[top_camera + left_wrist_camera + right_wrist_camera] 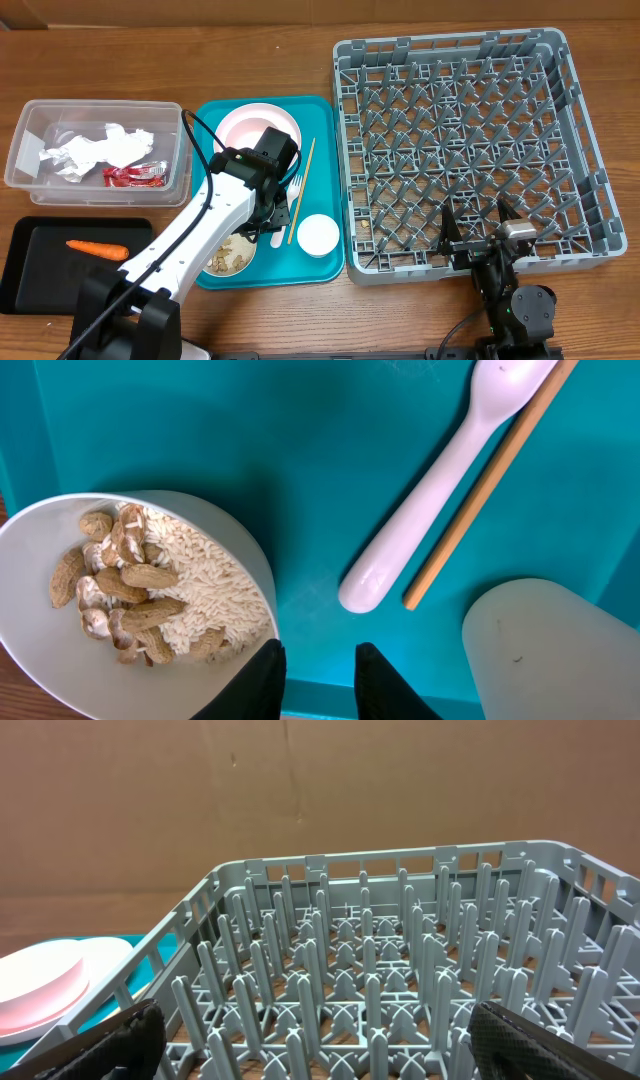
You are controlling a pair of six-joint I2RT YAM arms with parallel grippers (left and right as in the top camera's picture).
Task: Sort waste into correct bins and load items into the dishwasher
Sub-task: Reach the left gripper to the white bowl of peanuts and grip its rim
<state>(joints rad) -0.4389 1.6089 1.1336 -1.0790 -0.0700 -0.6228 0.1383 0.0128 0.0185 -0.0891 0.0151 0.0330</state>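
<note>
My left claw [320,685] hangs low over the teal tray [200,430], near the middle of the tabletop's front edge. Its two fingers stand a little apart with only bare tray between them, so it grips nothing. The white bowl [40,670] of beige scraps and rice [130,595] sits just beside my left finger, its rim almost touching it. The fork [430,500] and a chopstick [490,485] lie side by side off to the other side, with the cup [550,650] near them.

My right claw [473,215] is spread wide and empty at the front edge of the grey rack [340,150], towards the right edge.

I judge the bowl is my next job. Its scraps probably belong in the black tray [40,265] at the front left corner, where the carrot [97,249] lies.

The gap between my fingers is narrow. If I come down slightly off, a finger could land on the rim and tip the bowl. A pinch on one side only could let it swing as it lifts, spilling rice across the tray. Reaching too deep would put a finger in the food
</note>
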